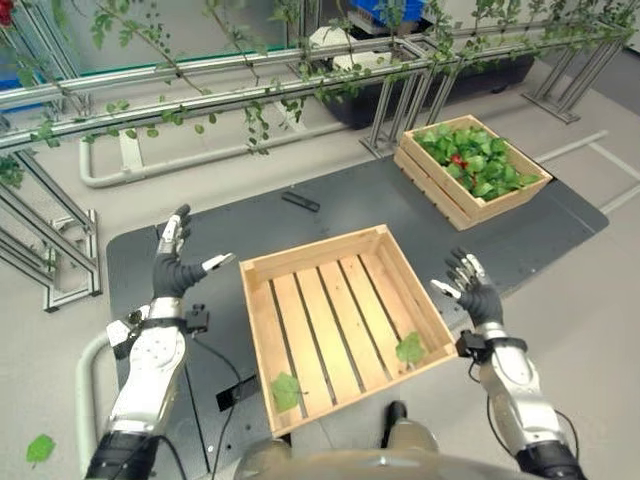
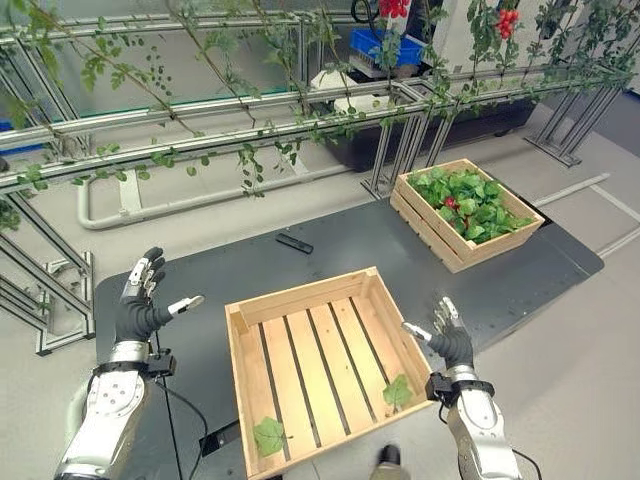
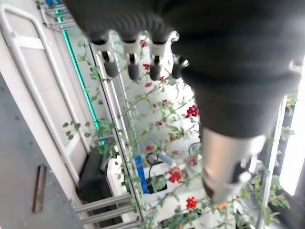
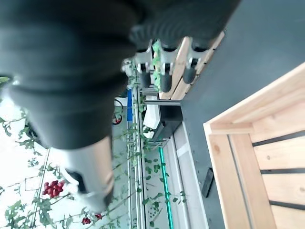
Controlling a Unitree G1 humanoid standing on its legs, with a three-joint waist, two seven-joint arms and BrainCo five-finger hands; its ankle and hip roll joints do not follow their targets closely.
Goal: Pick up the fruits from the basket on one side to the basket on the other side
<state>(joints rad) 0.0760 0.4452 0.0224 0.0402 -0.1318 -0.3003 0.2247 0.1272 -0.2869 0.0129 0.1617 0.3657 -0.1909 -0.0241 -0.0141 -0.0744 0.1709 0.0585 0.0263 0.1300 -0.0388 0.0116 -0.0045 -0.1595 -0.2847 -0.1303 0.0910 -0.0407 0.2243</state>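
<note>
A near wooden slatted crate (image 1: 310,251) lies on the dark mat in front of me, holding just two green leaves (image 1: 286,391). A far crate (image 1: 436,192) at the back right is full of green leaves with a red fruit (image 1: 458,160) showing among them. My left hand (image 1: 174,272) is raised left of the near crate, open, fingers straight, holding nothing. My right hand (image 1: 474,291) hovers just off the near crate's right rim, also open and empty. In the right wrist view the straight fingers (image 4: 165,71) point toward the far crate (image 4: 178,58).
The dark mat (image 1: 200,230) carries a small black bar (image 1: 300,201) behind the near crate. Metal rails with leafy vines (image 1: 200,95) run across the back, with red fruit clusters (image 2: 507,18) hanging there. A loose leaf (image 1: 40,448) lies on the floor at the lower left.
</note>
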